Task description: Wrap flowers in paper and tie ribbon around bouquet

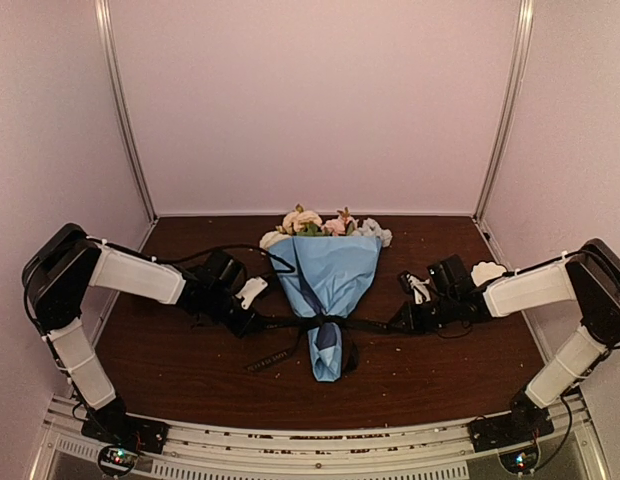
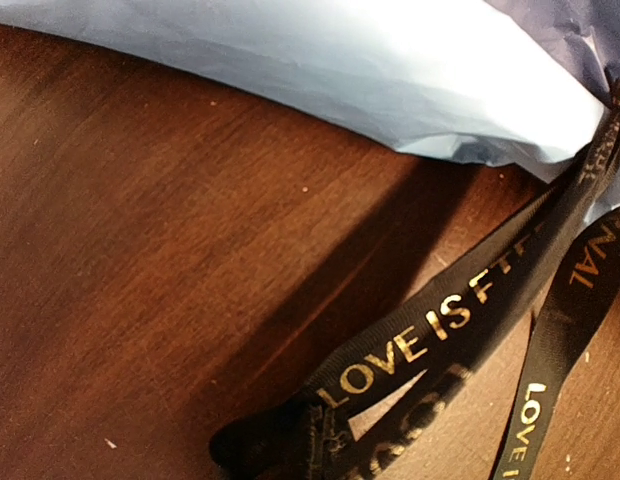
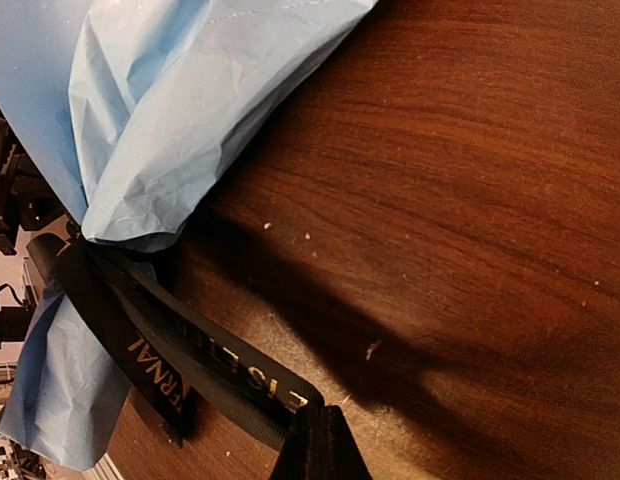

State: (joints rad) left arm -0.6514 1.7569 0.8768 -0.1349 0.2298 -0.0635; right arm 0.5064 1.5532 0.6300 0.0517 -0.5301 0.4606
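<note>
While the bouquet (image 1: 330, 268) lies on the worktop (image 1: 445, 375), we note left tool (image 1: 248, 320) and right tool (image 1: 397, 323) each clamped on the ribbon (image 1: 365, 325) tied round it.

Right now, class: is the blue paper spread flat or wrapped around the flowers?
Wrapped: the paper forms a cone around the flowers, cinched by the ribbon.

Top cam high at rear, wrist cams close-up, all share ribbon (image 2: 430, 330)
</note>
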